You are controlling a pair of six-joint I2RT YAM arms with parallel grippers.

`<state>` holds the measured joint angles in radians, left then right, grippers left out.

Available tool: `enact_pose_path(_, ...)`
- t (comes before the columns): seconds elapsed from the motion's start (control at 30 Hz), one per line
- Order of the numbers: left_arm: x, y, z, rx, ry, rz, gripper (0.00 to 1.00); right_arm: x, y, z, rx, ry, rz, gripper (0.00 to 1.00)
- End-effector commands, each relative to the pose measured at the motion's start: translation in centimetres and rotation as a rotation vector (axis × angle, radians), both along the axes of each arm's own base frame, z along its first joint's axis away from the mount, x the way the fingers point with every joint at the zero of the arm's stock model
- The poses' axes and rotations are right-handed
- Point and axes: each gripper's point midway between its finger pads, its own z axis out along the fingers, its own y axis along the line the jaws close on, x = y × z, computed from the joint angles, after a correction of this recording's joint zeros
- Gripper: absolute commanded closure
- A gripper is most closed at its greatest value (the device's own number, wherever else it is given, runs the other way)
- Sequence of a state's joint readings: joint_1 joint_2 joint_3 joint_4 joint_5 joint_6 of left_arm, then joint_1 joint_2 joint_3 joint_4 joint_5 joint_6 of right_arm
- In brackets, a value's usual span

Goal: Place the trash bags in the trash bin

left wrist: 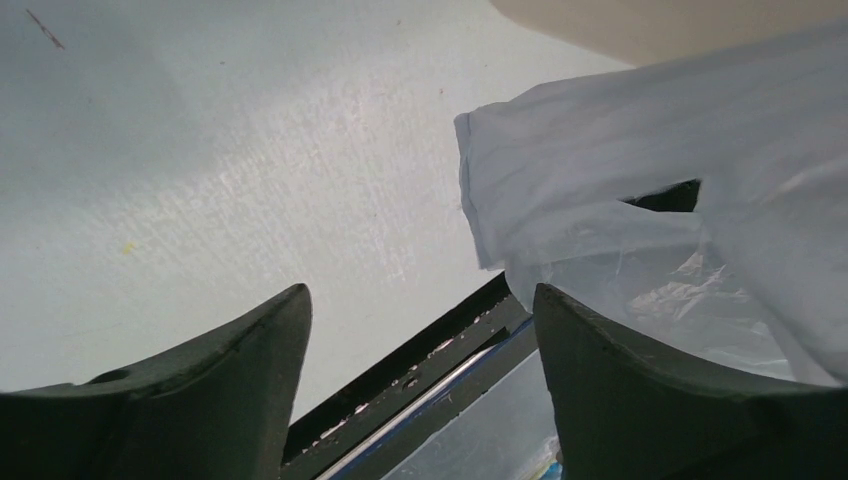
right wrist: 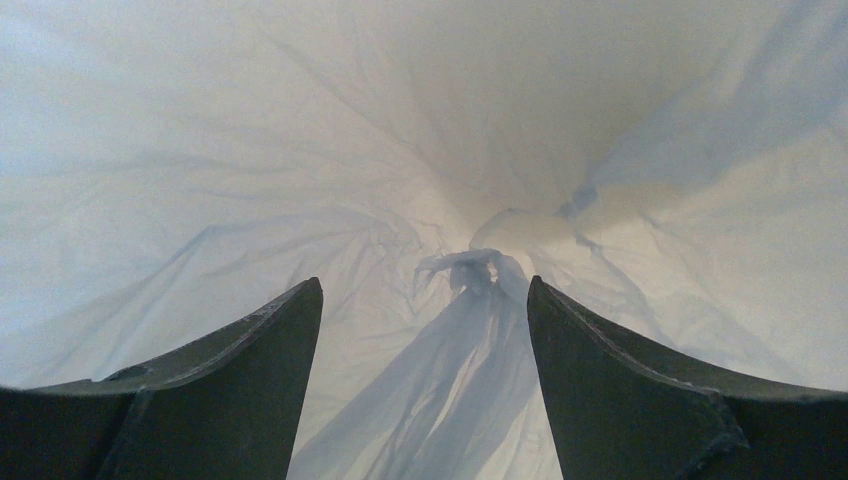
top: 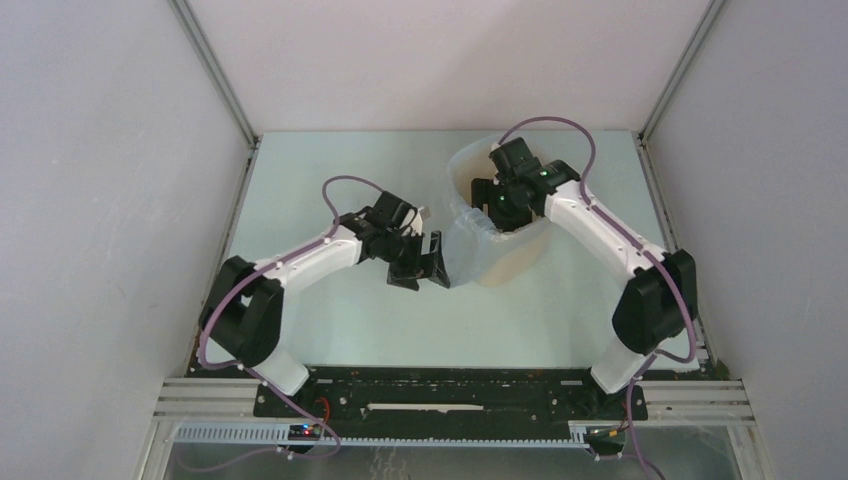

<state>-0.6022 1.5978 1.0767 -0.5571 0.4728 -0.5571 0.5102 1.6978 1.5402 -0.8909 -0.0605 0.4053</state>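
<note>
- The left gripper (top: 422,268) stood open and empty just beside the bin (top: 512,262). Its jaws faced the part of the bag (left wrist: 600,170) that draped over the near rim.
- The right gripper (right wrist: 424,285) stood open inside the bag, which lined the bin. Nothing lay between its jaws, and the gathered bag bottom lay just ahead.
- Risk: closing the left jaws short of the draped film would likely have caught air, or one thin fold that could slip out.
- Risk: a hard pull on the draped film could have dragged the liner out, or tipped the bin on the table (top: 340,170).
- Risk: raising the right gripper with film snagged on a finger could have lifted the bag out.
- Risk: a sideways pull could have torn the film at the gap visible in the draped part.
</note>
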Motion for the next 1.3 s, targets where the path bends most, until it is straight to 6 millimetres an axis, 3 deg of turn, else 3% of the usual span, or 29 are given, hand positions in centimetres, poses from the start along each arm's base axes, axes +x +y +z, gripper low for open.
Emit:
enact_pose_path(0.0, 1.0, -0.9, 6.7, -0.123, -0.209, -0.030, 0.06, -1.8, -1.2, 5.8, 0.066, -0.118, 0.052, 0.16)
enact_pose_path(0.1, 0.2, 0.0, 8.3, -0.138, -0.267, -0.037, 0.03, -2.2, -1.7, 6.4, 0.091, -0.109, 0.049, 0.15)
enact_pose_path(0.27, -1.1, 0.6, 10.4, -0.188, -0.336, -0.070, 0.00, -2.0, -1.1, 5.0, 0.113, -0.059, 0.037, 0.16)
enact_pose_path(0.4, -1.8, 0.9, 9.8, -0.202, -0.314, -0.042, 0.00, -1.5, 0.2, 3.7, 0.129, -0.035, 0.032, 0.16)
enact_pose_path(0.53, -2.1, 1.5, 9.2, -0.175, -0.292, -0.014, 0.00, -0.8, 0.0, 2.1, 0.069, 0.011, 0.011, 0.19)
enact_pose_path(0.63, -1.8, 1.3, 11.0, -0.208, -0.320, 0.004, 0.01, -0.8, 0.2, 2.6, 0.030, -0.018, 0.035, 0.19)
enact_pose_path(0.7, -1.7, 0.7, 13.2, -0.261, -0.343, 0.007, 0.06, -0.8, 0.1, 3.1, 0.010, -0.038, 0.045, 0.19)
enact_pose_path(0.83, -0.6, 0.1, 18.7, -0.360, -0.442, 0.055, 0.09, -0.5, 0.3, 3.1, -0.003, -0.039, 0.066, 0.22)
enact_pose_path(1.03, 2.2, 0.9, 24.0, -0.492, -0.510, 0.199, 0.11, -0.5, 1.1, 5.1, 0.048, -0.043, 0.062, 0.24)
enact_pose_path(1.17, 5.2, 2.8, 25.6, -0.627, -0.462, 0.331, 0.19, -0.5, 1.1, 7.8, 0.198, -0.060, 0.021, 0.24)
enact_pose_path(1.27, 6.4, 3.2, 25.6, -0.667, -0.443, 0.356, 0.14, -0.1, 1.5, 9.6, 0.264, -0.104, 0.019, 0.24)
